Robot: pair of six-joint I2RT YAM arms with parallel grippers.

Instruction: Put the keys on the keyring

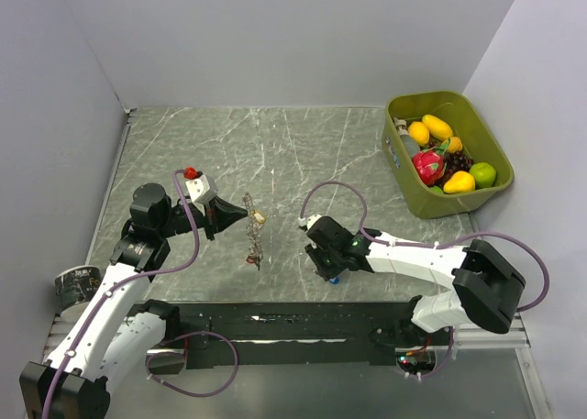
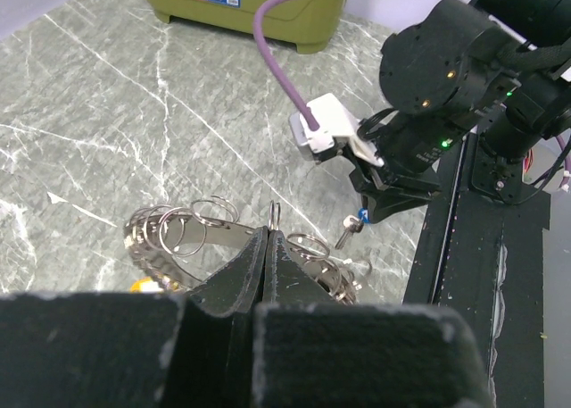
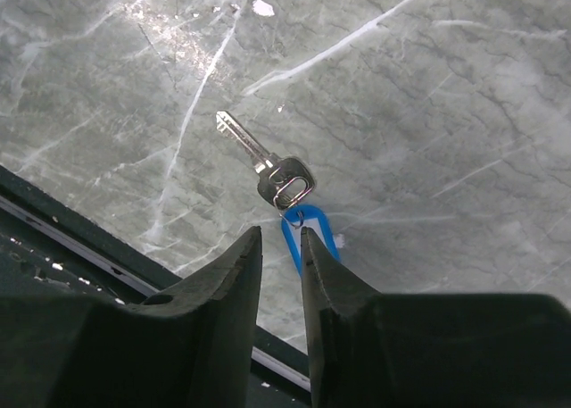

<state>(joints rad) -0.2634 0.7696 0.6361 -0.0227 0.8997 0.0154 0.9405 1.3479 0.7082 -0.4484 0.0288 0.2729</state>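
Note:
The keyring (image 1: 252, 234) is a bunch of thin metal rings on a grey band, hanging in the air above the marble table between the arms. My left gripper (image 1: 240, 215) is shut on it; in the left wrist view its jaws (image 2: 269, 234) are pressed together with one thin ring of the keyring (image 2: 178, 234) standing up between the tips. A silver key (image 3: 268, 162) with a blue tag (image 3: 314, 237) sits below my right gripper (image 3: 281, 232). The narrow-set fingers straddle the tag's near end, with a gap showing on the left side. The left wrist view shows that key (image 2: 348, 232) at the right gripper's tip.
A green bin (image 1: 495, 144) of toy fruit stands at the back right; the left wrist view shows the bin (image 2: 250, 20) too. A black rail (image 1: 275, 318) runs along the near table edge, just in front of the right gripper. A yellowish tag (image 1: 260, 217) lies against the ring bunch.

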